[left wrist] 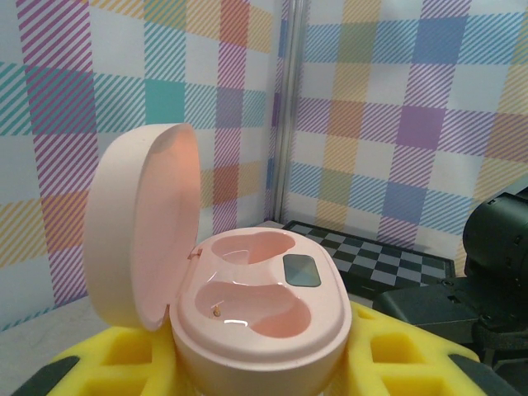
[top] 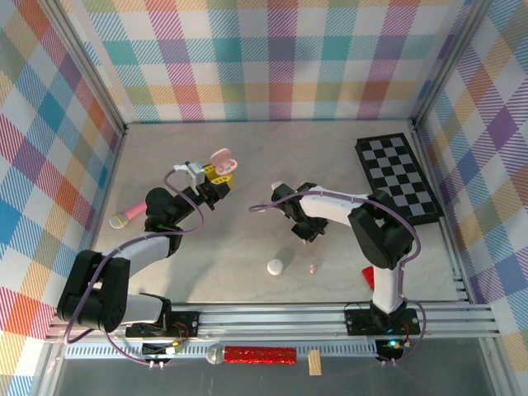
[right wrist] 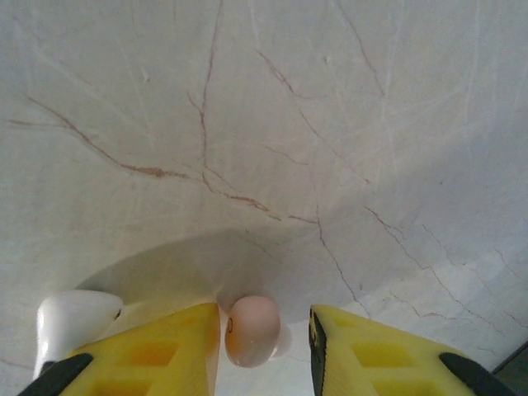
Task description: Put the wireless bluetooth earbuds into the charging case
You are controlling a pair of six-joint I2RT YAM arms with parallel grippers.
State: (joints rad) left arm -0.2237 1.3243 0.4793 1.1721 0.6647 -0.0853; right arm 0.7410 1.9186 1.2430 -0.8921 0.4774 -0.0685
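Right gripper [right wrist: 265, 328] astride earbud [right wrist: 251, 331] (pink); unclamped

A checkered board [top: 399, 177] lies at right, a red block [top: 368, 275] nearer, a pink microphone [top: 130, 215] left.

Bright, even overhead light, all views. Top: faint soft shadows on table [top: 247, 165]. Left wrist: case lid [left wrist: 144, 223] sharp, sheen inside. Right wrist: grey shadow 7 o'clock, yellow fingers [right wrist: 157, 351] blurred.
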